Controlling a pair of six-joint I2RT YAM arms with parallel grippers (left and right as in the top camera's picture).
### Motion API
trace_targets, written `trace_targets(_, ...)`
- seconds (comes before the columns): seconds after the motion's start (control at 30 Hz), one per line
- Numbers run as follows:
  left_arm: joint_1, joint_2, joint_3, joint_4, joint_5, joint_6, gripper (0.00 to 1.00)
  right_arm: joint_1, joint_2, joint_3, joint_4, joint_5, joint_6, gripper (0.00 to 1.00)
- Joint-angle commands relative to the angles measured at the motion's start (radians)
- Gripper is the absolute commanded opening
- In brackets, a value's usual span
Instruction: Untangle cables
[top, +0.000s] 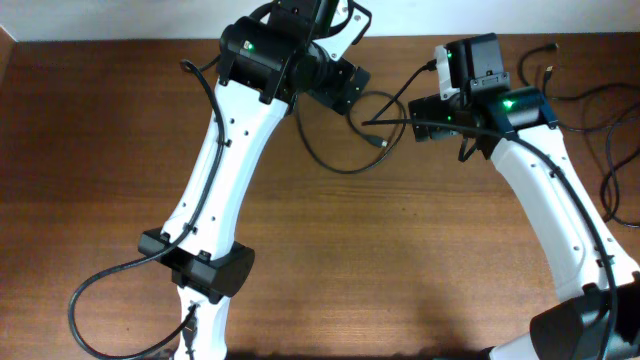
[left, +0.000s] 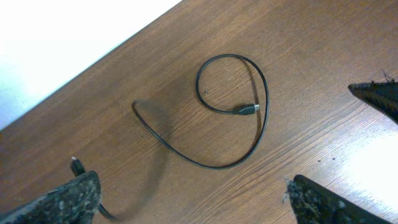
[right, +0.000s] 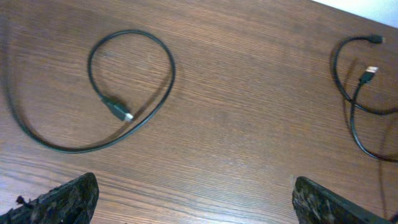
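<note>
One thin black cable lies in a loose loop on the wooden table between my two grippers. In the left wrist view its loop and plug lie ahead of the fingers, and its other end sits by the left finger. In the right wrist view the same loop is at the upper left. More black cables lie at the far right, and they show with a metal-tipped plug in the right wrist view. My left gripper and right gripper are both open, empty and above the table.
The table's far edge meets a white surface behind it. The dark tip of the right gripper shows at the right side of the left wrist view. Thick arm cables hang near the left arm's base.
</note>
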Motion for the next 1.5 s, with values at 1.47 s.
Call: trace_targets(1.47,0.441,0.002,0.259,-0.209,-0.047,-0.08,0.99,0.387,0.511,0.024,0.437,-0.212,0.045,0.99)
